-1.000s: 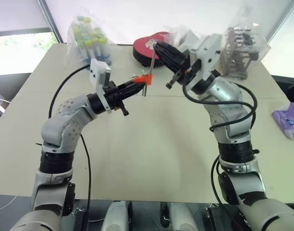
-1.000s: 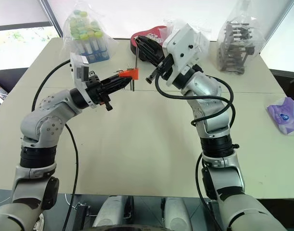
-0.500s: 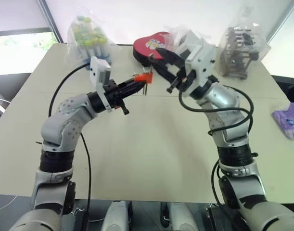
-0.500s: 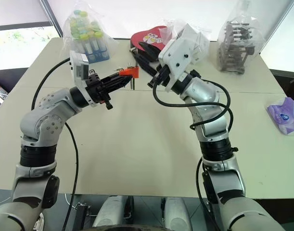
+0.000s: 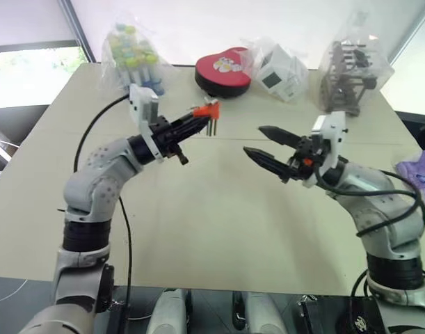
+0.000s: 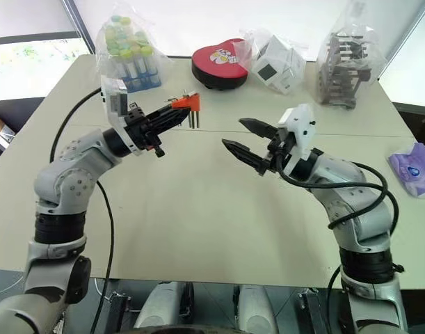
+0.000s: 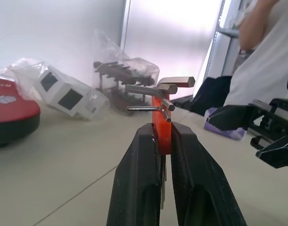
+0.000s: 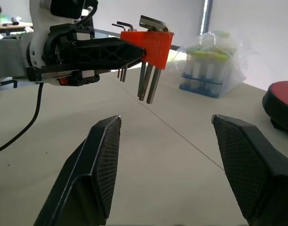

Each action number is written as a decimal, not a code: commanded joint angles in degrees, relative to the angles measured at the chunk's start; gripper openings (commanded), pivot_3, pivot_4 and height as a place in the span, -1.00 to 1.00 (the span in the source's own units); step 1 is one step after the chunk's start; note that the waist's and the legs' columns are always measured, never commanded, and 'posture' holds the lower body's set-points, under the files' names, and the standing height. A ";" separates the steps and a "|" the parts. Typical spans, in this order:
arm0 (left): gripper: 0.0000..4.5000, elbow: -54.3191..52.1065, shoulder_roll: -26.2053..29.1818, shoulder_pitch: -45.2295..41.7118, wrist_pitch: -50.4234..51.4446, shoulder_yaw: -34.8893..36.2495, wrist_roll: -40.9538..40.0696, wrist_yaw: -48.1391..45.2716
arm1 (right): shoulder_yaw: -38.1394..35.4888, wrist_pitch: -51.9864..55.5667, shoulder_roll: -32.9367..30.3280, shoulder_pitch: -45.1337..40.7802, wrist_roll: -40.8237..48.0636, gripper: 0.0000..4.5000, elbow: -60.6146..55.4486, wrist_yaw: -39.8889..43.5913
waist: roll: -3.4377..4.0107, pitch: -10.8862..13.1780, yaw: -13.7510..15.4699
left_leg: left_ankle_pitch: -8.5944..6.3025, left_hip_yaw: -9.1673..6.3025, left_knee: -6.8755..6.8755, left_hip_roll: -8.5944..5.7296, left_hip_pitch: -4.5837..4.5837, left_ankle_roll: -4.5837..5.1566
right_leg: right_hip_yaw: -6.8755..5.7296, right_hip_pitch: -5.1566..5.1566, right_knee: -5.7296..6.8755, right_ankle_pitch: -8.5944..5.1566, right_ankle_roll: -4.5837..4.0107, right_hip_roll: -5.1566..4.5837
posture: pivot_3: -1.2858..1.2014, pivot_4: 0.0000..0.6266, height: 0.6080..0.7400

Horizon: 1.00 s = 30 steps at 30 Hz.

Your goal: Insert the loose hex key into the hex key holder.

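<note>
Above the beige worktop (image 5: 219, 229), the left tool (image 5: 199, 120) holds the hex key holder (image 5: 206, 110) in the air, its two black fingers (image 7: 143, 179) pressed onto the orange block from both sides. Several grey keys hang down from the block's far end, and their bent heads stick out along its top edge. The loose hex key cannot be told apart from those seated keys in any view; nothing lies on the bare surface beneath the block.

To the right, well apart from the holder, the right tool (image 5: 264, 145) hovers over the worktop with its fingers (image 8: 99, 160) spread wide and nothing between them, tips pointing toward the left arm.

Along the far edge of the worktop stand a clear bag of capped tubes (image 5: 132, 56), a red heart-shaped tin (image 5: 222, 71), a bagged white cube (image 5: 278, 68) and a bagged dark rack (image 5: 348, 73). A purple packet (image 5: 419, 174) lies at the right edge. Past the holder, in the left wrist view, a person's arm and white shirt (image 7: 264, 61) show in the background.
</note>
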 commanded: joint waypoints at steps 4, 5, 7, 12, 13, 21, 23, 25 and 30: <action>-1.00 7.57 -11.89 -0.75 3.28 1.11 -3.18 10.13 | -0.57 -1.43 0.08 0.19 -0.94 0.40 -0.08 -1.32 | -0.01 -0.01 0.39 | 0.00 -0.01 0.03 -0.01 -0.01 0.00 | 0.00 0.04 -0.03 0.00 0.00 0.00 | 0.03 -0.52 1.00; -1.00 8.68 -13.51 -0.87 4.58 1.58 -4.02 11.51 | -0.30 -1.53 0.26 0.23 -1.14 0.40 0.00 -1.49 | -0.02 -0.01 0.42 | 0.00 -0.01 0.04 -0.02 -0.03 0.00 | 0.00 0.04 -0.04 0.00 0.01 0.00 | 0.03 -0.52 1.00; -1.00 11.21 -16.21 -0.72 7.53 2.18 -5.57 13.68 | 0.14 -1.74 0.59 0.39 -1.52 0.40 0.18 -1.68 | -0.02 -0.01 0.38 | 0.00 -0.01 0.06 -0.02 -0.05 0.00 | 0.00 0.03 -0.05 0.00 0.01 0.00 | 0.03 -0.52 1.00; -1.00 16.69 -22.80 1.08 15.32 5.72 -11.99 18.56 | 1.04 -1.70 1.55 1.56 -2.48 0.40 -0.37 -2.82 | -0.02 -0.01 0.29 | 0.00 -0.04 0.05 -0.02 -0.03 0.01 | -0.01 0.03 -0.04 0.00 0.01 0.01 | 0.03 -0.52 1.00; -1.00 17.54 -23.70 1.19 16.26 6.45 -12.69 19.60 | 1.07 -1.72 1.53 1.89 -2.74 0.40 -0.43 -2.94 | -0.02 -0.01 0.33 | 0.00 -0.04 0.05 -0.02 -0.03 0.01 | -0.01 0.03 -0.04 0.00 0.01 0.01 | 0.03 -0.52 1.00; -1.00 21.64 -28.76 4.56 24.32 10.37 -17.56 26.63 | -0.79 -4.69 -3.67 7.95 -7.53 0.40 -0.58 -1.49 | -0.03 -0.02 0.34 | 0.00 -0.05 0.06 -0.04 -0.03 0.01 | 0.00 0.04 -0.05 -0.01 0.01 0.01 | 0.03 -0.52 1.00; -1.00 22.84 -28.90 5.67 25.46 9.84 -16.73 27.41 | -2.41 -5.06 -4.90 8.96 -8.00 0.40 -0.27 -1.58 | -0.04 -0.02 0.37 | 0.00 -0.06 0.05 -0.04 -0.02 0.01 | -0.01 0.04 -0.04 -0.01 0.01 0.01 | 0.03 -0.52 1.00; -1.00 23.69 -29.06 5.88 26.03 9.80 -16.31 27.87 | -3.18 -5.43 -5.57 9.48 -8.31 0.40 -0.13 -1.56 | -0.04 -0.04 0.37 | 0.00 -0.05 0.05 -0.04 -0.02 0.01 | -0.01 0.04 -0.04 -0.01 0.01 0.01 | 0.03 -0.52 1.00; -1.00 25.59 -29.42 5.80 27.35 9.52 -16.18 28.13 | -4.24 -5.62 -6.08 10.31 -8.50 0.40 -0.68 -2.05 | -0.05 -0.12 0.43 | -0.01 -0.05 0.05 -0.04 0.06 0.02 | -0.01 0.13 -0.05 -0.01 0.00 0.02 | 0.03 -0.52 1.00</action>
